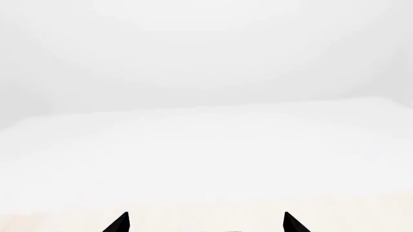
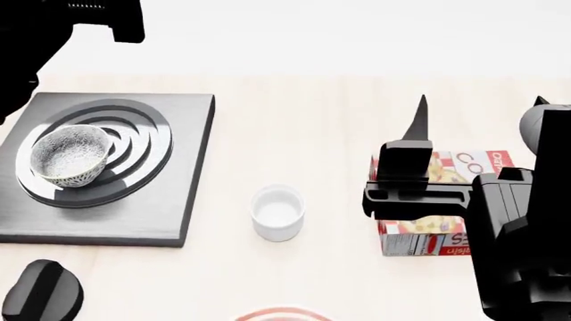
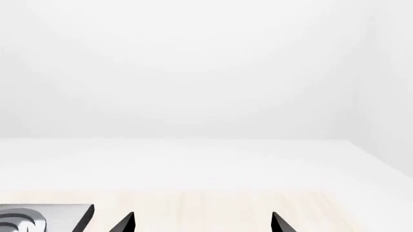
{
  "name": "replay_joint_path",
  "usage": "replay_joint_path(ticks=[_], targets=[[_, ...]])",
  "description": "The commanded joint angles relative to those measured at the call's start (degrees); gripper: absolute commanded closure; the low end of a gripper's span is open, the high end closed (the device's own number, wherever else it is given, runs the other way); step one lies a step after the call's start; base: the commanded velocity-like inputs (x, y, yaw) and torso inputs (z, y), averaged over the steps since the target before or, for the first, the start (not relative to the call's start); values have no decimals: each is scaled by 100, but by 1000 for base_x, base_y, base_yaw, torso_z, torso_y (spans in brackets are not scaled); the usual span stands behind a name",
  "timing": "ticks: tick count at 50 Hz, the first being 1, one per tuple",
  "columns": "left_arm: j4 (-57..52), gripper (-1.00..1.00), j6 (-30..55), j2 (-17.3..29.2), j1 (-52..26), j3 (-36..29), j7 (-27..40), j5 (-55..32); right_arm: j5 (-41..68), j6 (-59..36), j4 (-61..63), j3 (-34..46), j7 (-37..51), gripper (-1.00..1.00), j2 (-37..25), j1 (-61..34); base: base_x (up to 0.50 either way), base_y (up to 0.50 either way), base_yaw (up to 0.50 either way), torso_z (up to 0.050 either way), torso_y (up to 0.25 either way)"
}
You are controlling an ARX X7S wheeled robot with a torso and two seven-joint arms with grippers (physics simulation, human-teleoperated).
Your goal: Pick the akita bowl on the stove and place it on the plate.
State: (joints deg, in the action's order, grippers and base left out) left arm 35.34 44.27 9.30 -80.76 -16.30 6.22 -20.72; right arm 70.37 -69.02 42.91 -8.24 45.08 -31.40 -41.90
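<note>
Overhead, the akita bowl point(image 2: 71, 156) sits upright on the stove point(image 2: 178, 200) rings, mouth up, round with no long axis; it looks stiff, light, glazed and slippery, so I'd pinch its rim. The plate point(image 2: 281, 313) peeks in at the near edge. Each wrist view shows its gripper, left gripper point(image 1: 205, 223) and right gripper point(image 3: 202, 223), spread wide and empty

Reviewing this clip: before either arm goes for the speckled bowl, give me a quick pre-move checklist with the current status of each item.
1. akita bowl upright on the stove burner rings: ok.
2. Bowl free, no gripper touching it: ok.
3. left gripper open, empty: ok.
4. right gripper open, empty: ok.
5. plate fully in view: not ok, only its red-ringed edge shows.
6. Path past the white cup to the plate: cannot tell.
</note>
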Motion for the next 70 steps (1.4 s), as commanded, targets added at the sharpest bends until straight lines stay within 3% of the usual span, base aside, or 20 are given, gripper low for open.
replay_joint_path(ticks=[1,19,38,70], targets=[[-81,-100,-165,62,85,-124,-97,36,0,49,-7,28,4,-100,-26,13,0,0,0,35,-186],[-162,-100,63,48,135,-109,-26,-79,28,102,-20,69,31,-100,-65,16,0,0,0,17,-111],[198,-100,1252,-107,-154,-865,414,357,46,163,-29,110,56,-100,-103,22,0,0,0,3,-18],[-84,-100,1295,41,583,-1590,662,708,250,168,-52,162,237,-100,-166,-66,0,0,0,0,0]])
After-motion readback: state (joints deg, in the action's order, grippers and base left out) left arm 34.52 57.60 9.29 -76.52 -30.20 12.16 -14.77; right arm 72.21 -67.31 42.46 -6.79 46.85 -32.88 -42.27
